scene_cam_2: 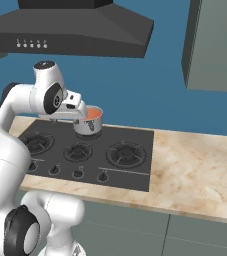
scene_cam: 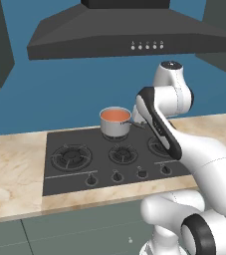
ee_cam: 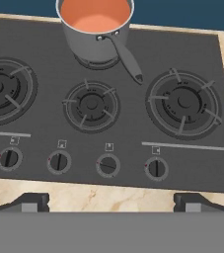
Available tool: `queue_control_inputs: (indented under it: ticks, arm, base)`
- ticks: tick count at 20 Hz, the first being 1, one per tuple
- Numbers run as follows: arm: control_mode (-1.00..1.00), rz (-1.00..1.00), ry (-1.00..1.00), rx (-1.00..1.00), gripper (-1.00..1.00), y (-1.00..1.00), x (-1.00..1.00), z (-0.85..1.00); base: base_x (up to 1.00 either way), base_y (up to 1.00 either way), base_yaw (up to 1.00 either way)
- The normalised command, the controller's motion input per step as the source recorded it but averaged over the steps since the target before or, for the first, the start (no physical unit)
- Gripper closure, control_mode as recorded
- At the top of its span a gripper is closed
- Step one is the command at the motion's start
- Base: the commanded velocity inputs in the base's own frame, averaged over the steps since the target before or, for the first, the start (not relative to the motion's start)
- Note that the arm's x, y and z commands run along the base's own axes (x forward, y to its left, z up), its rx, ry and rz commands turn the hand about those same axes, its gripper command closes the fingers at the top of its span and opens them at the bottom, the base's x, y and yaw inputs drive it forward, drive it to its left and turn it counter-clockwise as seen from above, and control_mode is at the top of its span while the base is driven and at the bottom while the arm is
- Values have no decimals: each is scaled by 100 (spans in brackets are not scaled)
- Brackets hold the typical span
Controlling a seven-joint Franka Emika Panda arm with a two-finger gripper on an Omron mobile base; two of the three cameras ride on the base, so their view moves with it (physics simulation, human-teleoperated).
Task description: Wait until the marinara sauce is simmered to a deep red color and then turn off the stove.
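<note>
Rendered kitchen; black stove (scene_cam: 79, 172) with burner grates and four knobs set into a marbled beige counter (scene_cam: 12, 169); dark range hood (scene_cam: 134, 32) overhead; blue wall; grey-green cabinets (scene_cam_2: 215, 45); steel saucepan (ee_cam: 91, 42) on rear burner.

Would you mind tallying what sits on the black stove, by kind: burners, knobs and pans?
On the stove:
Burners in plain sight: 3, at the left, the middle and the right
Knobs: 4, in a row along the front
Saucepans: 1, steel, holding orange-red marinara sauce
Total: 8
</note>
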Motion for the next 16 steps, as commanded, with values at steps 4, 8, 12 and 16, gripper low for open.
queue_control_inputs:
  ticks: [4,8,12,16]
  arm:
    - [-100,0,0,0,-100,0,0,0]
    - [-100,0,0,0,-100,0,0,0]
    - [-100,0,0,0,-100,0,0,0]
    - [-100,0,0,0,-100,0,0,0]
  base:
    - [0,0,0]
    - [0,0,0]
    - [0,0,0]
    - [0,0,0]
